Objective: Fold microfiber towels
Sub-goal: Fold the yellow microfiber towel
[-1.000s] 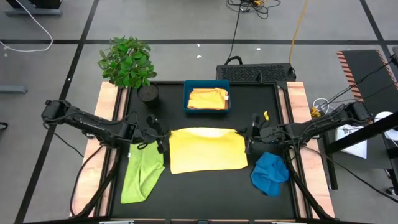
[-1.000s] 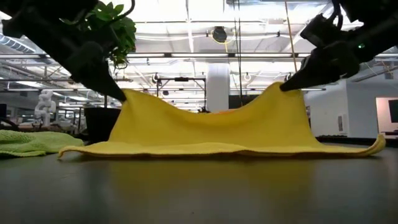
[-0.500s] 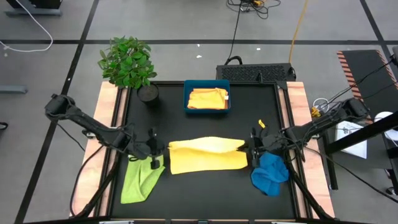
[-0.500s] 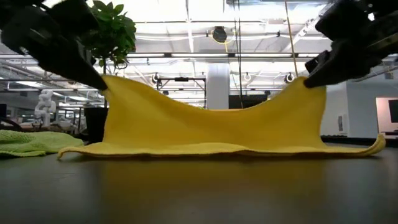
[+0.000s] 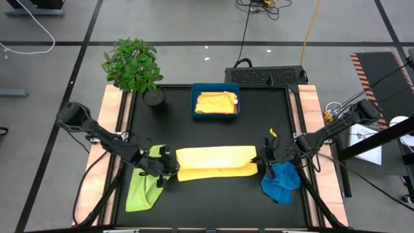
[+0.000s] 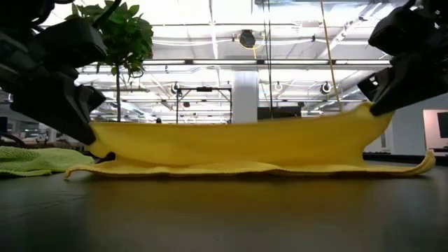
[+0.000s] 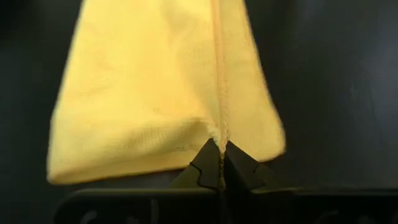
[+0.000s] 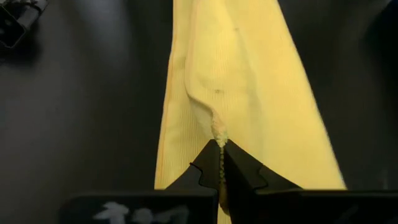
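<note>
The golden yellow microfiber towel (image 5: pixel 217 162) lies folded over on the black table, its lower layer flat and its upper edge held up at both ends. My left gripper (image 5: pixel 171 167) is shut on its left end and my right gripper (image 5: pixel 261 161) on its right end. A lime green towel (image 5: pixel 146 186) lies crumpled at the near left, under my left arm. A blue towel (image 5: pixel 281 180) is bunched at the near right. My left gripper pinches the towel's hemmed upper edge at its left corner (image 7: pixel 217 134) between its two fingertips, slanting down from the table's left. The corner is lifted a little; the layer beneath (image 6: pixel 210 168) rests on the table. My right gripper pinches the upper edge at its right corner (image 8: pixel 219 132) between its two fingertips, slanting down from the table's right. That corner (image 6: pixel 364 115) is held higher than the left one, and the edge runs nearly straight between the two grippers.
A teal-blue tray (image 5: pixel 216 88) at the far middle holds a folded orange cloth (image 5: pixel 216 103). A potted plant (image 5: pixel 132 65) stands at the far left corner. Wooden strips (image 5: pixel 111 123) edge the table on both sides.
Both grippers have come toward the table's near edge and down, staying shut on the yellow towel's corners. The held edge has been carried over the near half, so the towel is folded over. The sag between the grippers has drawn out nearly straight.
</note>
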